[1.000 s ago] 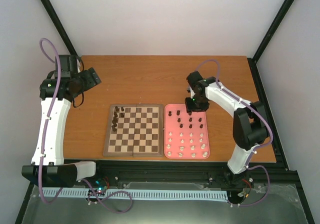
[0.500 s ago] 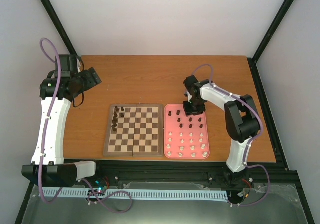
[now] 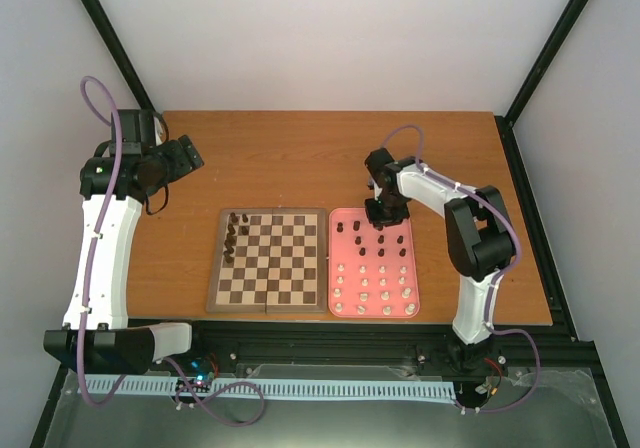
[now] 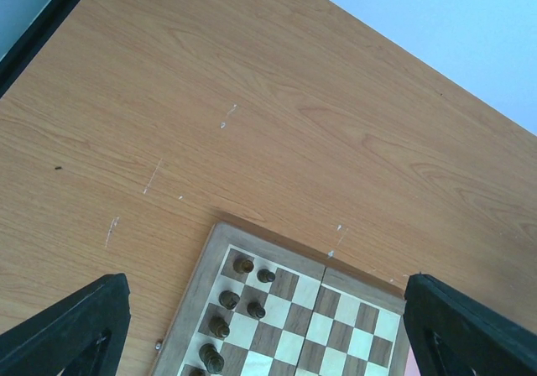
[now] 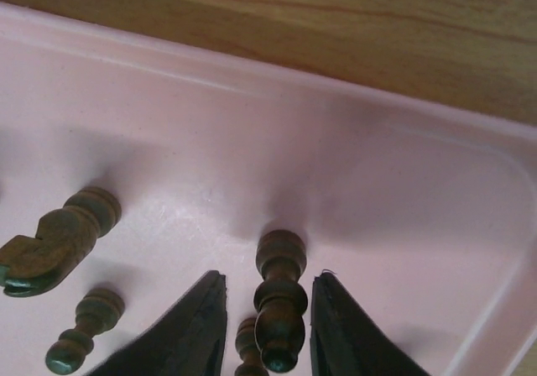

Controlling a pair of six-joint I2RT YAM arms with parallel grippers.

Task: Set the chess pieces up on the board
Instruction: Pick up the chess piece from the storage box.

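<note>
The right gripper (image 5: pixel 268 279) straddles a dark brown turned-wood chess piece (image 5: pixel 279 309) standing in the pink plastic tray (image 5: pixel 252 141). Its fingers are narrow but not visibly clamped, seemingly ready to carry the piece to the brown-bordered wooden chessboard (image 3: pixel 268 258). The left gripper (image 4: pixel 264 309) hangs wide open, out of the way.

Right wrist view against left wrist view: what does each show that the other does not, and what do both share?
Only right wrist: a dark brown wooden knight and a dark brown wooden piece standing between the fingers of the right gripper. Only left wrist: the square wooden chessboard with dark brown pieces on its corner squares, framed by the open left gripper. Both: the orange-brown wooden table and the pink plastic tray.
</note>
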